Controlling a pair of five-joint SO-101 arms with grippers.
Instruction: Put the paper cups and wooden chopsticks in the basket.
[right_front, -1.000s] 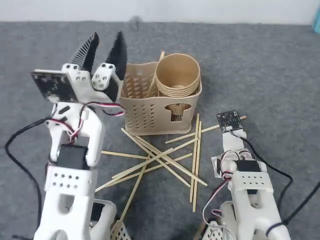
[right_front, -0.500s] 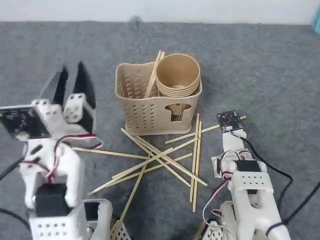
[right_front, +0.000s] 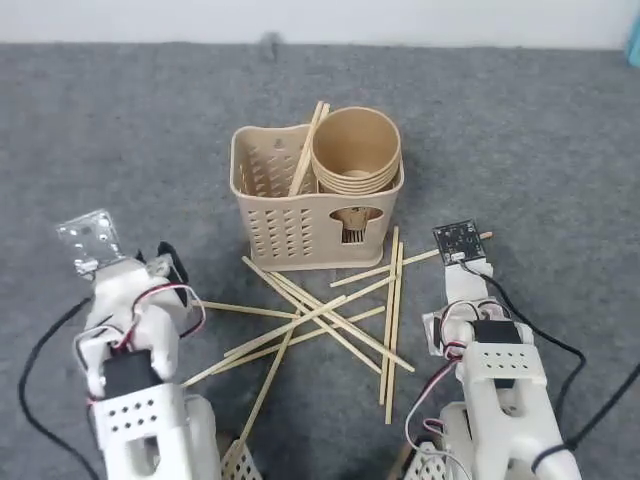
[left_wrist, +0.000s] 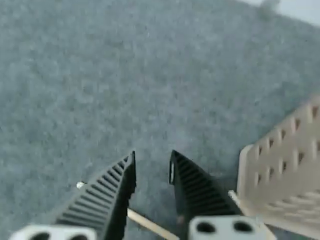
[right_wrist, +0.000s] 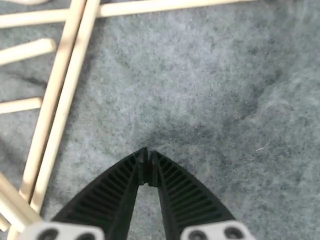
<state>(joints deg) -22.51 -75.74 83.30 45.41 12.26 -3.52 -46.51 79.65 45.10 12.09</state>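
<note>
Wooden chopsticks (right_front: 320, 320) beside beige basket (right_front: 290, 228)

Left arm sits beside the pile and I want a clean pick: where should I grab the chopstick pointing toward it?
Take the chopstick near its free end by the left gripper, coming straight down with the jaws open across its length. It lies flat and alone there; farther along it meets the pile.
</note>
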